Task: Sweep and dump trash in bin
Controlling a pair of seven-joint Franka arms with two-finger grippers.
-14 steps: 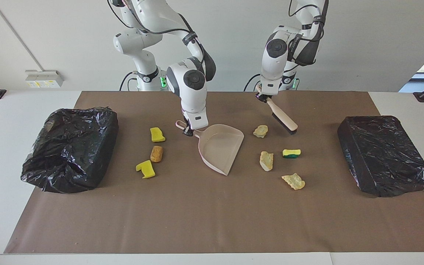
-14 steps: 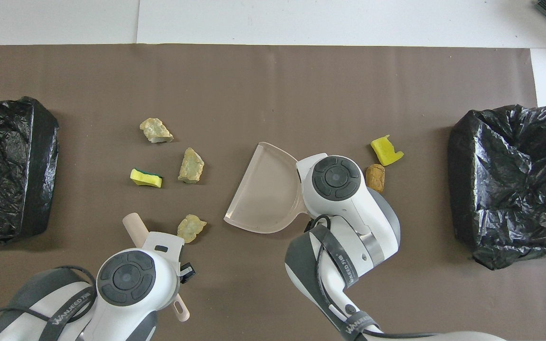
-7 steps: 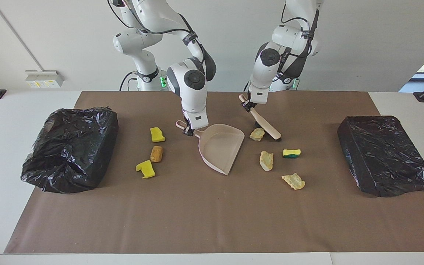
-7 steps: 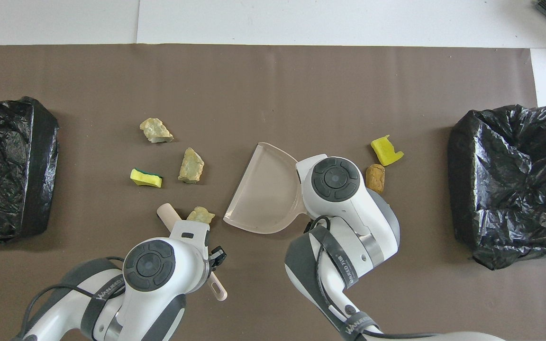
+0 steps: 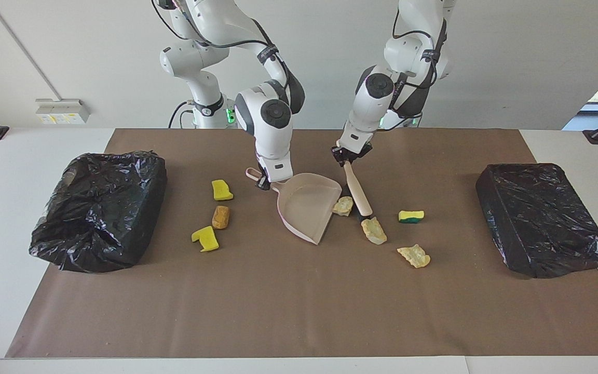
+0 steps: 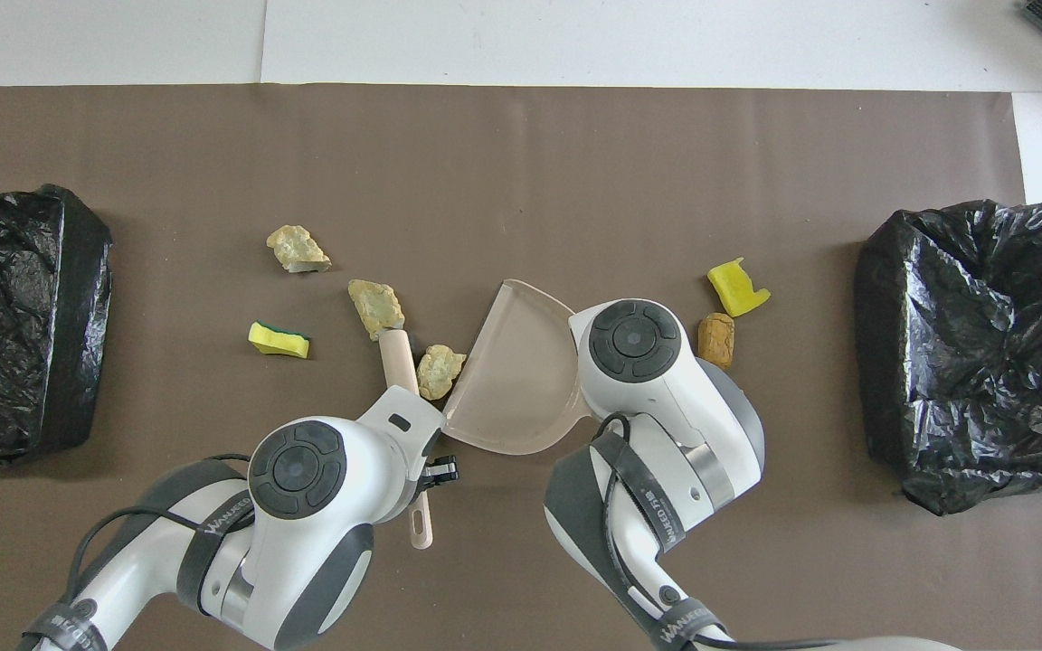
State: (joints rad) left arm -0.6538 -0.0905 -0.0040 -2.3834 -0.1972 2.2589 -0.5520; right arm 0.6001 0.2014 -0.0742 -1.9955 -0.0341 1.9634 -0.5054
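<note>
My right gripper is shut on the handle of the beige dustpan, which rests on the brown mat. My left gripper is shut on the brush, whose head is down beside the pan's mouth. One pale chunk of trash lies against that mouth, touching the brush. Another pale chunk sits at the brush's tip. A yellow-green sponge and a pale yellow chunk lie toward the left arm's end. Two yellow pieces and a tan one lie beside the pan, toward the right arm's end.
An open bin lined with a black bag stands at the right arm's end of the mat. A second black-bagged box stands at the left arm's end. The brown mat covers the white table.
My left arm swung the brush toward the dustpan, pushing one pale chunk up to the pan's mouth and nudging a second one. The dustpan turned slightly; my right gripper stayed on its handle.
</note>
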